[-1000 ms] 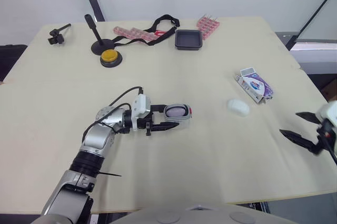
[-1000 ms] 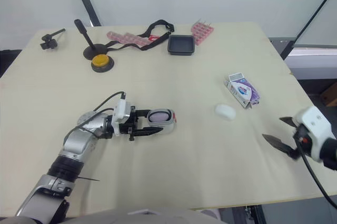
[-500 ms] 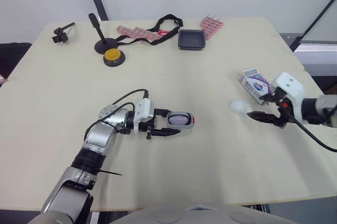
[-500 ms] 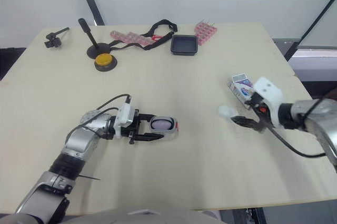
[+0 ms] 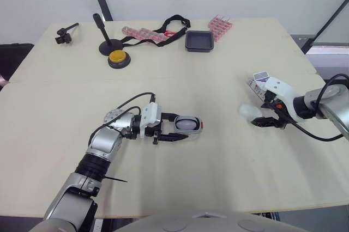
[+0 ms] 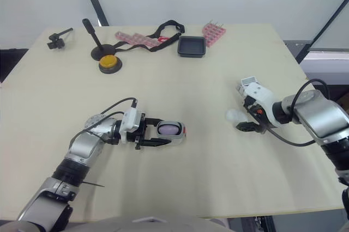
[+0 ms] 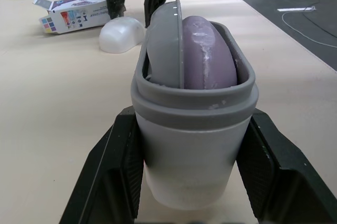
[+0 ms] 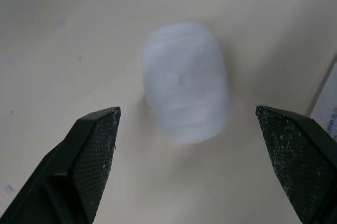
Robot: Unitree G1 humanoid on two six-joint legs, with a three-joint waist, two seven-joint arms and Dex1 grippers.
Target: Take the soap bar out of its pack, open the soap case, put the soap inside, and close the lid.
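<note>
Swinging in from the worktop's (image 5: 218, 183) right edge, my right gripper (image 5: 266, 114) now straddles the white case lid (image 5: 247, 111), jaws wide for the pick, while my left gripper (image 7: 192, 176) clamps the seemingly open soap case (image 7: 195, 129).

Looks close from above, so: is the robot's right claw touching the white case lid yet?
Apart. The right wrist view shows the white case lid on the table between the right gripper's open fingers, bare table showing on each side.

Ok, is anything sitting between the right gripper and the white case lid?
Nothing visible. The right gripper is open, and the case lid lies on bare table straight ahead of its fingers. The pack lies beside the lid, off that line.
</note>
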